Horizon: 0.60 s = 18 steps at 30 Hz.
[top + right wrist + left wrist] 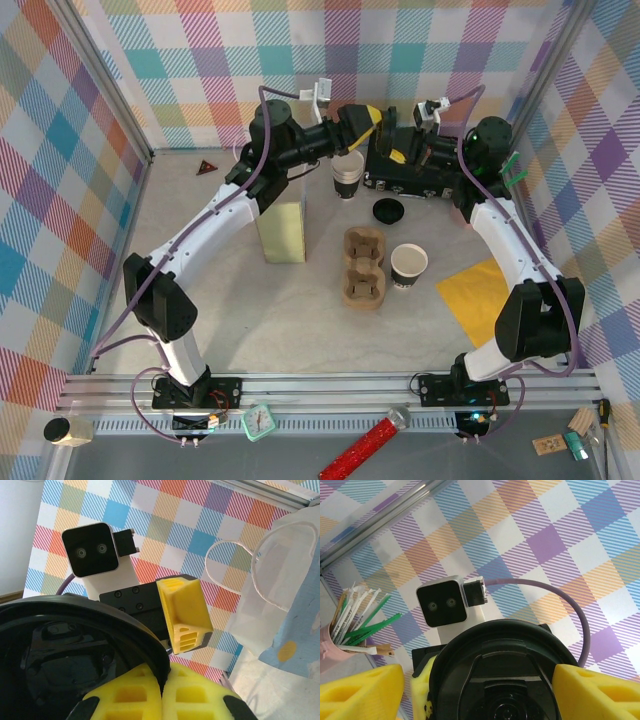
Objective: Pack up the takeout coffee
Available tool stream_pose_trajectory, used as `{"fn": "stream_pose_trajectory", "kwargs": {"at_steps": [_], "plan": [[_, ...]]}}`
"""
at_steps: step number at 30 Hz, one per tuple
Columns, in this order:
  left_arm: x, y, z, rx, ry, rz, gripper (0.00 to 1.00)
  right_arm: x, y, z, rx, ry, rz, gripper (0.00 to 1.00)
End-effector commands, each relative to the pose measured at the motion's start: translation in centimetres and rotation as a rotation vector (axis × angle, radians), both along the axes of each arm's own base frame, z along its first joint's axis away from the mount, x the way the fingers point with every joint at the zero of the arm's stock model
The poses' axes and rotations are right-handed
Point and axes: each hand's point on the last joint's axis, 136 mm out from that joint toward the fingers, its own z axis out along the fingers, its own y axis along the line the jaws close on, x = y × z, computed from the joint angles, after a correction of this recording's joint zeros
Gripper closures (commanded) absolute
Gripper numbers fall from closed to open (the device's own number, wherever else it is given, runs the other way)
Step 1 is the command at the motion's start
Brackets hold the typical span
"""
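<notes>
Left wrist cam: left gripper (487,697) open wide in front of takeout coffee (495,650) lid, up near far edge of table. Right gripper (162,695) pinched tight at lid rim, can't tell if gripping. Guessing handoff; next, right backs off, coffee goes upright into carrier (363,266).

Takeout coffee (500,680): round glossy black lid, bottom centre of left wrist frame, in front of open left hand (480,700). Right wrist frame, lower left: rim pinched by right hand (162,695). No cup body.
</notes>
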Motion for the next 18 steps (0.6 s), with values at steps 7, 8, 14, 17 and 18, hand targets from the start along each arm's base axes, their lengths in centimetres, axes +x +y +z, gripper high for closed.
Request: {"fn": "stream_pose_trajectory", "kwargs": {"at_steps": [7,8,14,17,18], "plan": [[-1.3,0.1,2.4,-0.045,-0.12,-0.059,0.2,-0.1,0.2,-0.2,-0.009,-0.003,0.023,1.0],[-1.4,0.1,2.4,-0.048,-0.123,-0.061,0.2,0.0,0.2,-0.2,-0.007,0.0,0.022,1.0],[-1.5,0.8,2.9,-0.068,-0.144,-0.074,0.18,0.5,0.3,0.0,0.008,0.014,0.026,1.0],[-1.6,0.4,2.7,-0.059,-0.147,-0.097,0.17,0.5,0.3,0.2,0.008,0.011,0.028,1.0],[-1.6,0.3,2.4,-0.05,-0.146,-0.1,0.17,0.5,0.3,0.2,0.008,0.009,0.029,1.0]]}}
